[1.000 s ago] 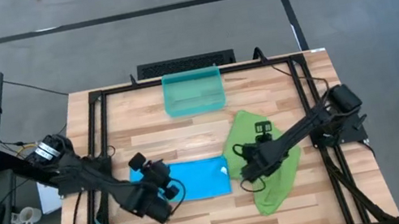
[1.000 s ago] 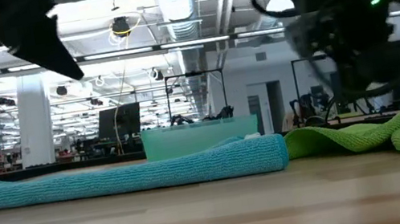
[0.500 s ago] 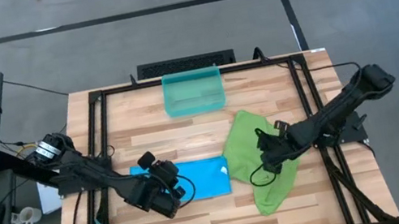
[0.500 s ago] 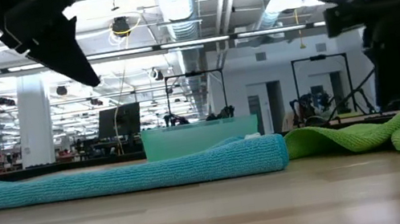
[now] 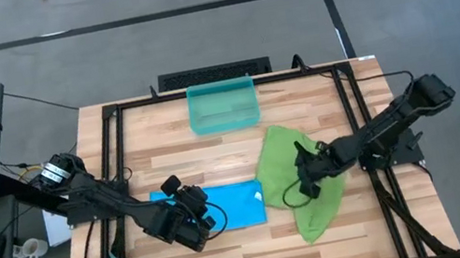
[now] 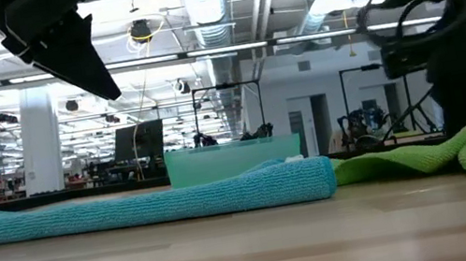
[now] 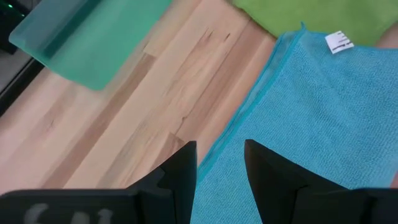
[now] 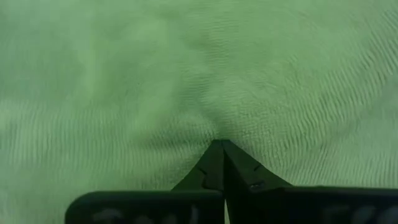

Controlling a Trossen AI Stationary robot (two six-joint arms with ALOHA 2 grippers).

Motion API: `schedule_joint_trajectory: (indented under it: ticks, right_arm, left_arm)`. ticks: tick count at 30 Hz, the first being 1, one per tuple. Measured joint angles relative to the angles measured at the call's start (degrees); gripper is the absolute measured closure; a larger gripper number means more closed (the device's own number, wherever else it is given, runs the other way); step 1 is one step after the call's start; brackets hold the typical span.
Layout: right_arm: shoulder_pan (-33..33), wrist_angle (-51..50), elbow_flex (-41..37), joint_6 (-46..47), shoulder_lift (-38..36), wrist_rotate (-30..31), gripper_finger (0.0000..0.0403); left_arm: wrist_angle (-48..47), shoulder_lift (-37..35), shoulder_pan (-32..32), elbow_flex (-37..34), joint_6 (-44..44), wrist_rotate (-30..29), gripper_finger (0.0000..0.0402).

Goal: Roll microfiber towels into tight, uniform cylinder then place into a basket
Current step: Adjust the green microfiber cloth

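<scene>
1. The blue towel point(image 5: 225, 208) lay flat around the middle of the surface, its right end touching the crumpled green towel point(image 5: 306, 193).
2. The basket point(image 5: 223, 106) sat well apart at the back, with bare wood between.
3. The left gripper point(image 7: 219, 180), jaws slightly apart and empty, hovered over the blue towel's long edge, seemingly to start a roll.
4. The right gripper point(image 8: 219, 163), jaws closed, pressed into the green towel, perhaps pinching a fold.
</scene>
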Motion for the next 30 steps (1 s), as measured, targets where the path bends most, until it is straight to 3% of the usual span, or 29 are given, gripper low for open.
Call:
schedule_joint_trajectory:
  ticks: [23, 30]
  right_arm:
    - [-36.5, -0.9, 0.7, -10.7, 0.7, 1.5, 0.0389]
    - [-46.3, -0.7, 0.7, -14.1, 0.7, 5.2, 0.0385]
  left_arm:
    - [-0.1, 0.0, 0.0, 0.0, 0.0, 0.1, 0.0274]
    - [-0.3, 0.0, 0.0, 0.0, 0.0, 0.1, 0.0274]
